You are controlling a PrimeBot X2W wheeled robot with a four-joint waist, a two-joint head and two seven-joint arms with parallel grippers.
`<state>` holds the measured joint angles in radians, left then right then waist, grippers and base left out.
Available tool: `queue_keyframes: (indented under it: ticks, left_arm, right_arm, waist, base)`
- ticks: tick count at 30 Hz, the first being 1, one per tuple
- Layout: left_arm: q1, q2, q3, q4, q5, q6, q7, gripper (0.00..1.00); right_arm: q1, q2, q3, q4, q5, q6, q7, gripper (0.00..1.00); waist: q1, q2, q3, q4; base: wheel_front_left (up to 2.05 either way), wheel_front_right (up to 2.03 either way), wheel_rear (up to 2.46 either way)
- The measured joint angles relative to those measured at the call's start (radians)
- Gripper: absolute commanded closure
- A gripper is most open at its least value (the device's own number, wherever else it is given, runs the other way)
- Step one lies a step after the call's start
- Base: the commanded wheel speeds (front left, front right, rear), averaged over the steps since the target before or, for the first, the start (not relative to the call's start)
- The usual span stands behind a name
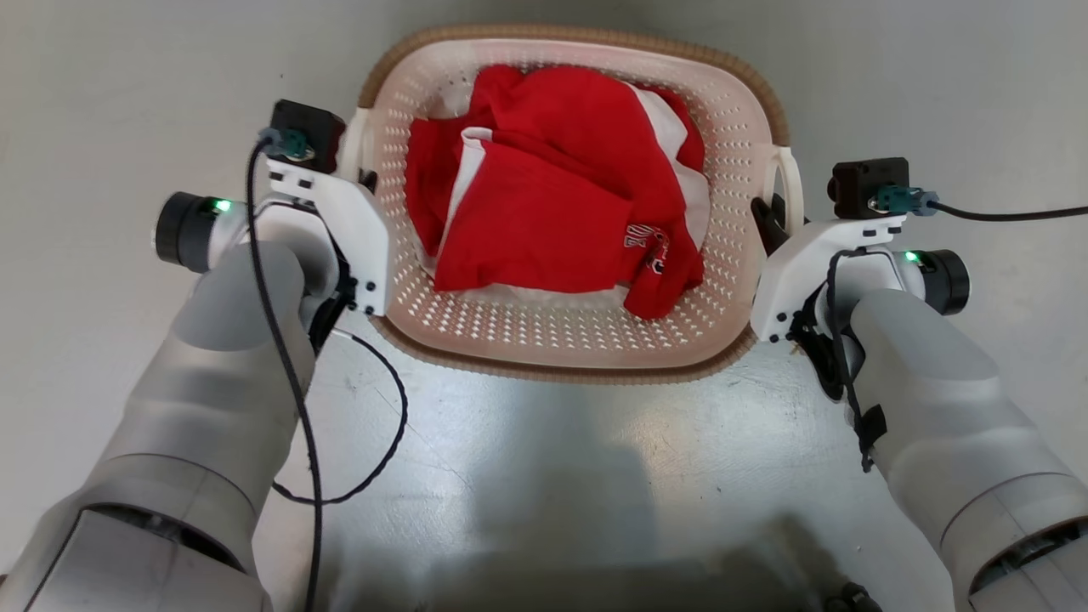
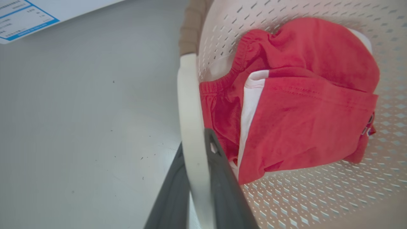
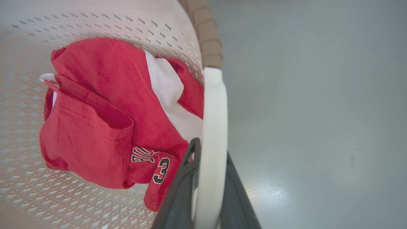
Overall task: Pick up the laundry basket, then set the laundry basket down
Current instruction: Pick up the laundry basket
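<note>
The laundry basket [image 1: 544, 330], cream-white and perforated with a brown woven rim, sits in front of me on the grey floor, and I cannot tell whether it touches the floor. Red and white clothes [image 1: 544, 204] lie inside it. My left gripper [image 1: 364, 177] is at the left loop handle [image 2: 187, 95]; in the left wrist view its dark fingers [image 2: 222, 178] close on both sides of the white loop. My right gripper [image 1: 775, 219] holds the right handle [image 3: 214, 101] the same way, one finger [image 3: 178, 190] inside the basket and one outside.
Glossy grey floor [image 1: 544, 459] surrounds the basket. My own base [image 1: 595, 578] shows at the bottom edge of the head view, and a black cable [image 1: 378, 442] loops off the left arm. A white panel with a blue-printed label shows beyond the left handle.
</note>
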<state>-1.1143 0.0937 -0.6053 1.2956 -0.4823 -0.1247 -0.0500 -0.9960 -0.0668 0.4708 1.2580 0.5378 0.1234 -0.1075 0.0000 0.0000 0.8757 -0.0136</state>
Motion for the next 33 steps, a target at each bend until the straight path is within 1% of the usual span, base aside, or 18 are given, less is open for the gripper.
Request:
queue_keyframes:
  ticks: [4, 9, 14, 19, 26, 33]
  left_arm:
    - [0.009, -0.006, -0.015, 0.0, -0.017, 0.0, 0.024, 1.0]
    - [0.049, -0.006, -0.032, -0.003, -0.062, 0.0, 0.071, 1.0]
    - [0.099, -0.005, -0.054, -0.015, -0.097, 0.0, 0.113, 1.0]
    - [0.163, -0.003, -0.078, -0.026, -0.142, 0.0, 0.15, 1.0]
    - [0.233, 0.002, -0.105, -0.03, -0.191, 0.0, 0.179, 1.0]
    - [0.306, 0.018, -0.148, -0.034, -0.214, 0.0, 0.225, 1.0]
  right_arm:
    - [-0.003, -0.004, 0.023, 0.013, -0.002, 0.0, 0.019, 1.0]
    - [-0.005, -0.004, 0.071, 0.012, 0.0, 0.0, 0.069, 1.0]
    - [0.026, -0.012, 0.125, -0.016, 0.034, -0.001, 0.14, 1.0]
    - [0.064, -0.017, 0.175, -0.028, 0.069, -0.002, 0.198, 1.0]
    - [0.129, -0.026, 0.234, -0.061, 0.128, -0.002, 0.248, 1.0]
    - [0.203, -0.03, 0.303, -0.092, 0.191, -0.005, 0.296, 1.0]
  waist:
    - [0.0, 0.0, -0.019, 0.001]
    - [0.0, 0.0001, -0.061, 0.006]
    - [0.0, 0.0, -0.122, 0.01]
    - [0.0, 0.0001, -0.199, 0.014]
    - [0.0, 0.0, -0.324, 0.017]
    - [0.0, 0.0, -0.449, 0.013]
  base:
    - [0.0, 0.0, 0.0]
    - [0.0, 0.0, 0.0]
    - [0.0, 0.0, 0.0]
    - [0.0, 0.0, 0.0]
    - [0.0, 0.0, 0.0]
    - [0.0, 0.0, 0.0]
